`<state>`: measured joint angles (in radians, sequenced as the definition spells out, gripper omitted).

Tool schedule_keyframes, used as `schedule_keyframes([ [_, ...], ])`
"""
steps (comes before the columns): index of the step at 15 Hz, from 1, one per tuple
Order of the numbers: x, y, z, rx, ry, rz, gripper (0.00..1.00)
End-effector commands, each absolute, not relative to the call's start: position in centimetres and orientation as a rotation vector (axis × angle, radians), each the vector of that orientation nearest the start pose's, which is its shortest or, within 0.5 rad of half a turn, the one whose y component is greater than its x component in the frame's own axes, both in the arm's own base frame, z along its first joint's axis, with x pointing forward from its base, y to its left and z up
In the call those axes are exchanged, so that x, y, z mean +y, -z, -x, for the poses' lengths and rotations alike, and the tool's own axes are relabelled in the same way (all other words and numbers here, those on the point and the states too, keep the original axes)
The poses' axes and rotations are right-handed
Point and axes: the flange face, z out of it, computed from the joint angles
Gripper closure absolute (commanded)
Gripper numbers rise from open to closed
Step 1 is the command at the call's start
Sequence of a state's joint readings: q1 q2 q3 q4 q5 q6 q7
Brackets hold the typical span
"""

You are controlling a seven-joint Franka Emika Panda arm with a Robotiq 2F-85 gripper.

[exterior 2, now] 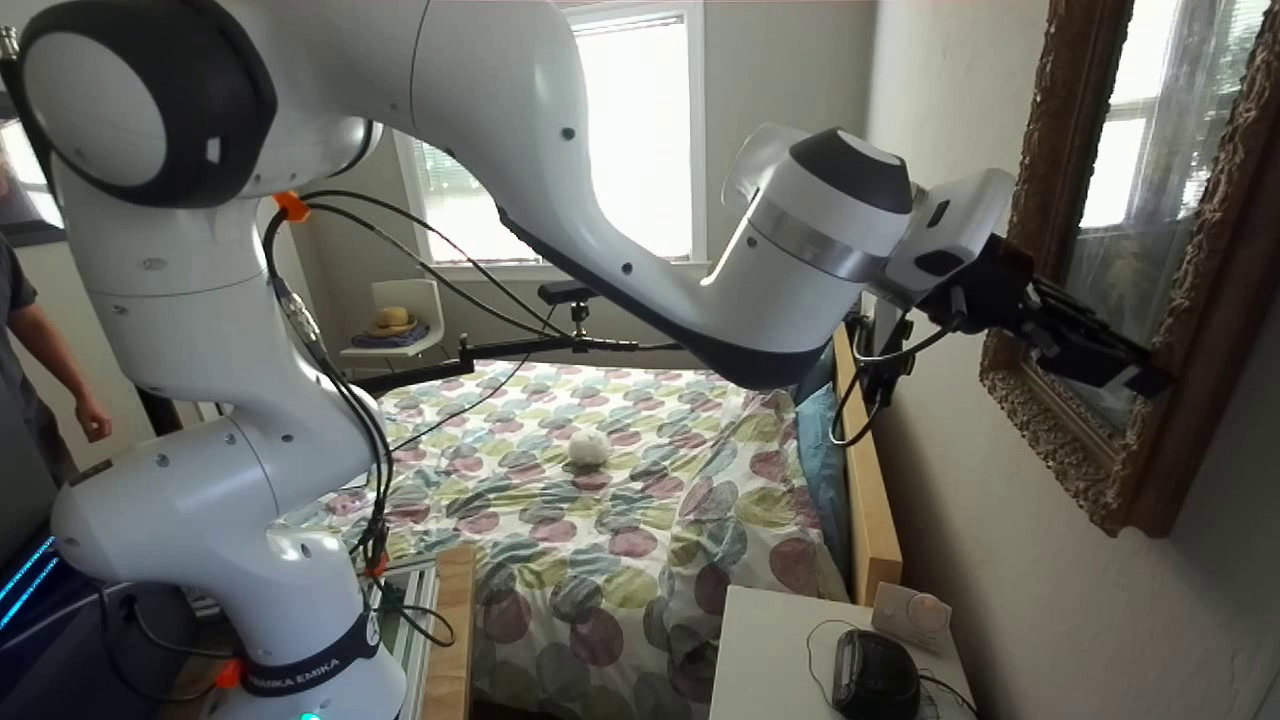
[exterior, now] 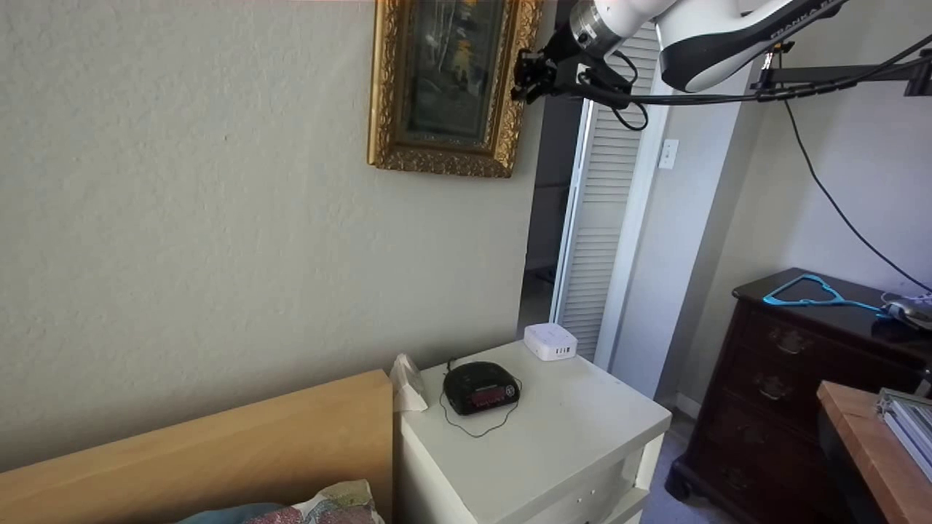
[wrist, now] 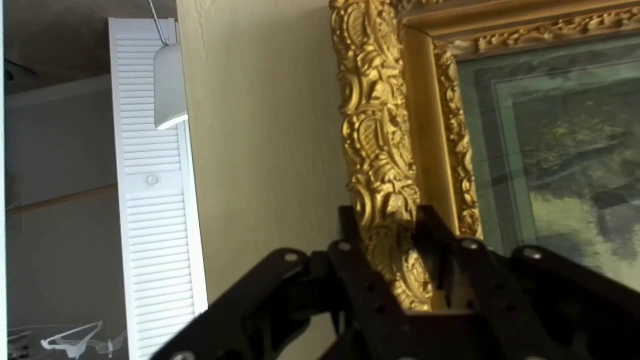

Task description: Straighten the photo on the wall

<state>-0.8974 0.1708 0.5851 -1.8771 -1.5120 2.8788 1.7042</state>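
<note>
The photo (exterior: 448,80) hangs on the pale wall (exterior: 218,218) in an ornate gold frame, its top cut off in both exterior views. The photo also shows in an exterior view (exterior 2: 1150,200) and in the wrist view (wrist: 380,125). There its side edge leans slightly against the line of the wall's edge. My gripper (wrist: 386,220) is drawn narrow, one finger at the frame's outer edge and one over its inner groove, and appears shut on the frame's side strip. The gripper also shows at that edge in both exterior views (exterior: 520,76) (exterior 2: 1145,375).
Below the photo stands a white nightstand (exterior: 568,429) with a black clock radio (exterior: 480,388) and a white box (exterior: 550,341). A wooden headboard (exterior: 218,458) adjoins it. A louvered door (exterior: 608,218) and dark opening lie beside the wall's edge. A person's arm (exterior 2: 60,350) shows at the far side.
</note>
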Motion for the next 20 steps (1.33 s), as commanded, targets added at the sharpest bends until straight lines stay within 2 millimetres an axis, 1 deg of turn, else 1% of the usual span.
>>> schedule_keyframes([
  [1,-16.61,-49.69,-59.69,1.096,1.767,2.679,0.81],
  [8,-17.22,-50.00,-58.89,1.127,1.780,2.686,0.83],
  [14,-17.42,-50.13,-58.70,1.137,1.786,2.692,0.84],
  [15,-17.39,-50.05,-58.72,1.134,1.783,2.694,0.73],
  [17,-17.22,-49.88,-58.73,1.133,1.772,2.694,0.44],
  [18,-17.26,-49.76,-58.70,1.139,1.769,2.693,0.53],
  [19,-17.22,-49.67,-58.70,1.139,1.768,2.693,0.53],
  [20,-17.21,-49.69,-58.71,1.141,1.767,2.689,0.57],
])
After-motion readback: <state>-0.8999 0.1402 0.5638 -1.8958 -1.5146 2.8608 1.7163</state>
